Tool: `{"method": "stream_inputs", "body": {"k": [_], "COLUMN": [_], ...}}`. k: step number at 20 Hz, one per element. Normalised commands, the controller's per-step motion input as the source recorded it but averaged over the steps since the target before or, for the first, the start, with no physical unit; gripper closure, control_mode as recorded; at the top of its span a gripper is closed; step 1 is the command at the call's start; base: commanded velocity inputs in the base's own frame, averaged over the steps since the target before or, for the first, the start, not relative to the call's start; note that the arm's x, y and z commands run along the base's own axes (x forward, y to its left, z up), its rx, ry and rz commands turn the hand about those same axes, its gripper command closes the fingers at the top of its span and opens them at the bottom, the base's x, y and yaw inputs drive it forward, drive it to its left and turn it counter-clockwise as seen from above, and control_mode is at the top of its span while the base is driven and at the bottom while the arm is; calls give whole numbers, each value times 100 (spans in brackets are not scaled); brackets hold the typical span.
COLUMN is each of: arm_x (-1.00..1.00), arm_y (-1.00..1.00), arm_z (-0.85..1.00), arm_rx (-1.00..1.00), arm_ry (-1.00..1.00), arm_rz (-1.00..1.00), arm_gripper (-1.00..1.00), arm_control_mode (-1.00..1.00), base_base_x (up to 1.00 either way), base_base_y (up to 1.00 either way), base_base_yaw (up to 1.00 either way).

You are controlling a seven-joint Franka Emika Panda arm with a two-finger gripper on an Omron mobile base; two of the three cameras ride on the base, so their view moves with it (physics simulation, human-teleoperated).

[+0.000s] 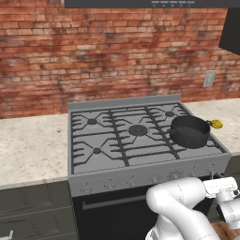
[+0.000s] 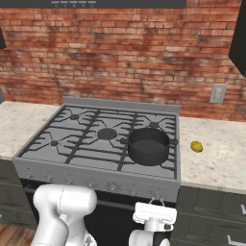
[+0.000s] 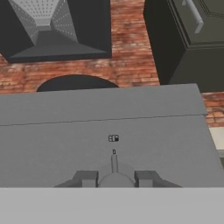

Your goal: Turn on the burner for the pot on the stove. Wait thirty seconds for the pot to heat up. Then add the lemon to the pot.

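Note:
The dark pot (image 1: 190,131) (image 2: 148,146) sits on the front right burner of the grey stove (image 1: 117,161) (image 2: 72,166). The small yellow lemon (image 1: 216,123) (image 2: 196,146) lies on the counter just right of the stove. My gripper (image 3: 114,178) (image 2: 154,198) (image 1: 213,176) is low at the stove's front panel, near its right end. In the hand view its two fingertips (image 3: 85,178) press close on either side of a round knob (image 3: 114,171). Above the panel's top edge shows the pot's dark rim (image 3: 76,83).
Beige counters (image 1: 28,145) (image 2: 216,166) flank the stove, with dark cabinets below. A brick wall with an outlet (image 2: 218,93) stands behind. A range hood (image 3: 57,26) hangs overhead, and a dark wall cabinet (image 3: 188,39) hangs to the right.

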Motion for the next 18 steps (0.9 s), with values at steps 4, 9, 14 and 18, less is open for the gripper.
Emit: {"method": "stream_inputs", "body": {"k": [4, 9, 14, 18], "arm_x": [0, -3, 0, 0], "arm_y": [0, 0, 0, 0], "arm_z": [0, -1, -8, -17], "arm_rx": [0, -1, -3, -7], "arm_ry": [-1, -5, -12, -17], "arm_rz": [1, 11, 20, 24], "arm_gripper": [100, 100, 100, 100], "arm_control_mode": [-100, -100, -100, -100], "base_base_x": [0, 0, 0, 0], "base_base_y": [0, 0, 0, 0], "base_base_yaw": [0, 0, 0, 0]}}
